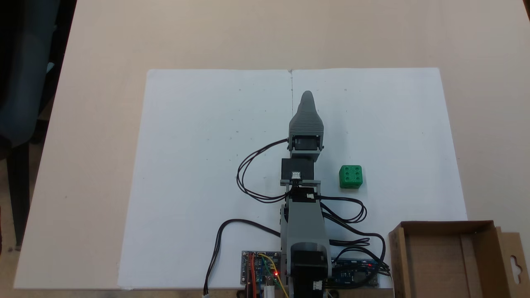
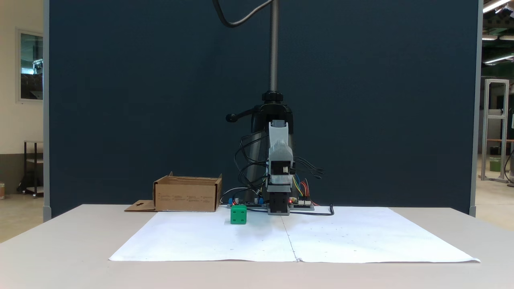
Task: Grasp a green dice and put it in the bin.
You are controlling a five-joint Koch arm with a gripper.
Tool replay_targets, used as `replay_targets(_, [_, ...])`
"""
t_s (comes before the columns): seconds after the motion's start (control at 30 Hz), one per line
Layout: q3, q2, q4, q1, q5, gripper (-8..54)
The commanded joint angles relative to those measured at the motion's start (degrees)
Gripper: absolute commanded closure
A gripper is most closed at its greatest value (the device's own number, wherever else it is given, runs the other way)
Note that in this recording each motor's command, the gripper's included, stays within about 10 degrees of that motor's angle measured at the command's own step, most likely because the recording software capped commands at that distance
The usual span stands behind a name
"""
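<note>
The green dice [image 1: 351, 176] lies on the white paper, six pips up, to the right of my arm's wrist in a fixed view and nearer the base than the fingertips. In another fixed view the dice [image 2: 238, 214] sits left of the arm [image 2: 278, 176]. My grey gripper [image 1: 307, 97] points away from the base above the paper's centre line, shut and holding nothing, well apart from the dice. The bin [image 1: 447, 226], a brown cardboard box, stands at the lower right beside the base; its inside shows nothing. From the front the bin [image 2: 186, 196] stands at the left.
White paper sheets [image 1: 198, 165] cover the middle of the beige table [image 1: 103, 49]. Circuit boards [image 1: 258, 269] and black cables [image 1: 248, 182] crowd the arm's base. The bin's slotted flap [image 1: 515, 260] lies outward. A dark panel [image 2: 120, 100] and a camera pole [image 2: 274, 48] stand behind.
</note>
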Motion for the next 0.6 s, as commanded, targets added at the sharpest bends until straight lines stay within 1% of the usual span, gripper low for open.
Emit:
replay_targets(0.0, [-3.9,6.3,7.7,-0.5,-2.7,3.3])
replay_targets(0.3, [-19.2,6.5,41.0,-1.7,-2.3,3.3])
replay_targets(0.47, [-24.1,6.6,54.9,-1.1,-2.2,3.2])
replay_targets(0.57, [-27.2,6.6,61.9,-0.1,-2.1,1.9])
